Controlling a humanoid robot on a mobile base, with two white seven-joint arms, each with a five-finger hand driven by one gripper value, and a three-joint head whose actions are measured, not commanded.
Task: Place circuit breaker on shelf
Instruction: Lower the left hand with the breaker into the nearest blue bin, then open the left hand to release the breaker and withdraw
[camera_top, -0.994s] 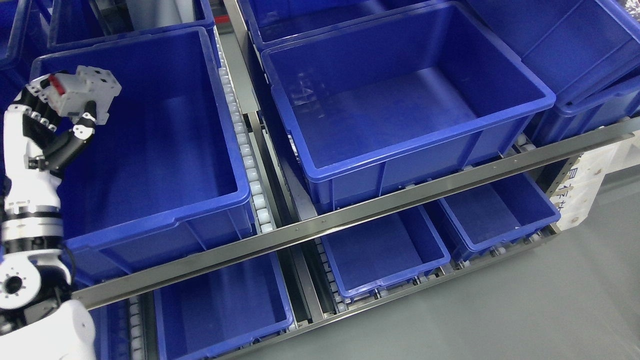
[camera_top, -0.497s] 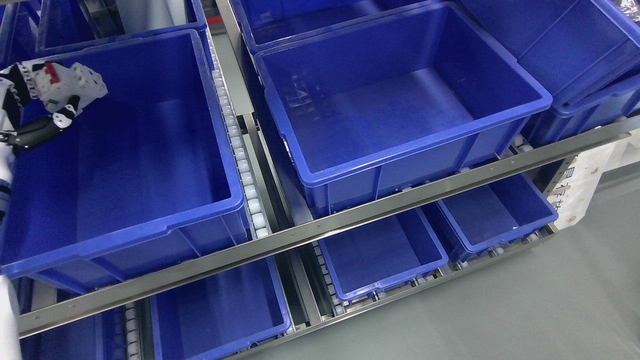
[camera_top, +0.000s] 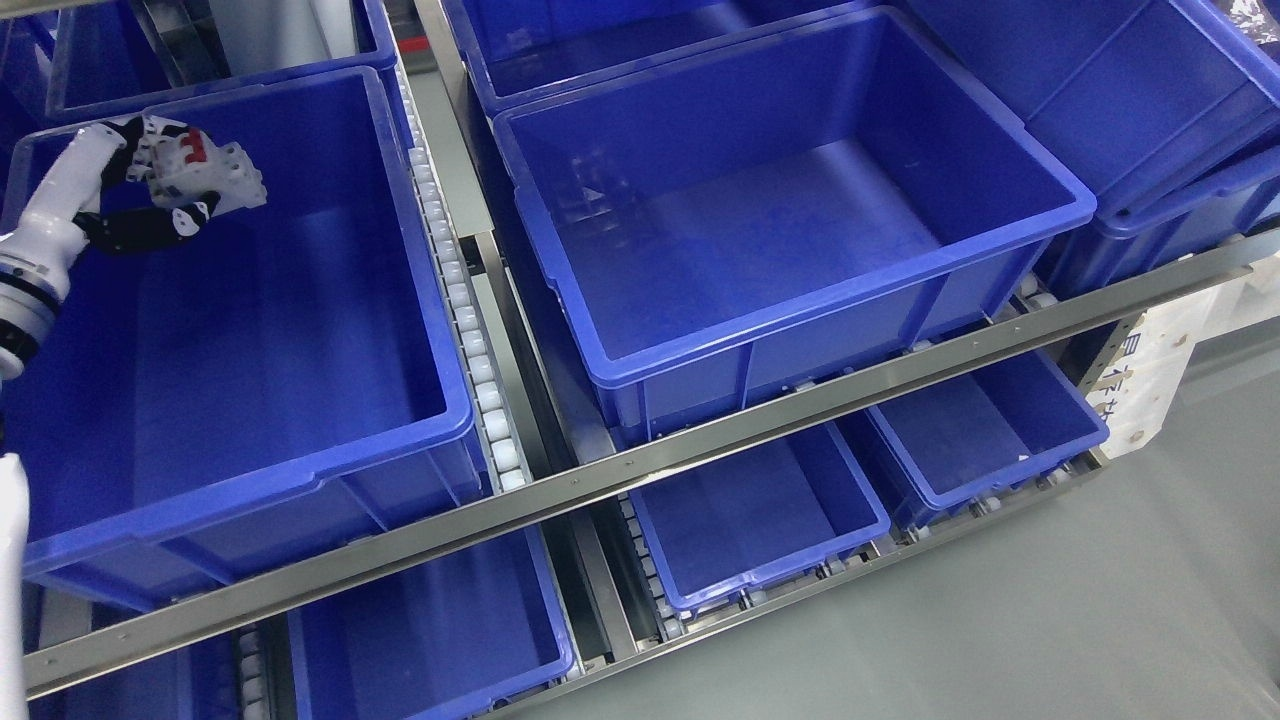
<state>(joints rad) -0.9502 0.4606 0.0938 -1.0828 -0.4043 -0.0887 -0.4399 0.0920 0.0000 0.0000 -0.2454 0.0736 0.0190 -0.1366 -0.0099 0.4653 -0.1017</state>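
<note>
My left hand (camera_top: 165, 195) reaches in from the left edge, over the far part of the big blue bin (camera_top: 420, 440) on the left of the upper shelf. Its fingers are shut on a light grey circuit breaker (camera_top: 215, 175) with a red switch on top. The breaker hangs above the bin's inside, near its far left corner, not touching the floor of the bin. The right hand is not in view.
A second big blue bin (camera_top: 800, 300) stands to the right on the same shelf, behind a steel rail (camera_top: 700, 435). Roller tracks (camera_top: 460, 300) run between the bins. Smaller blue bins (camera_top: 760, 515) sit on the lower shelf. More bins stand behind. Grey floor lies at the lower right.
The camera has shifted, sliding the scene left. My left hand with the breaker has moved further over the left bin, toward its far side, and its forearm is now stretched out.
</note>
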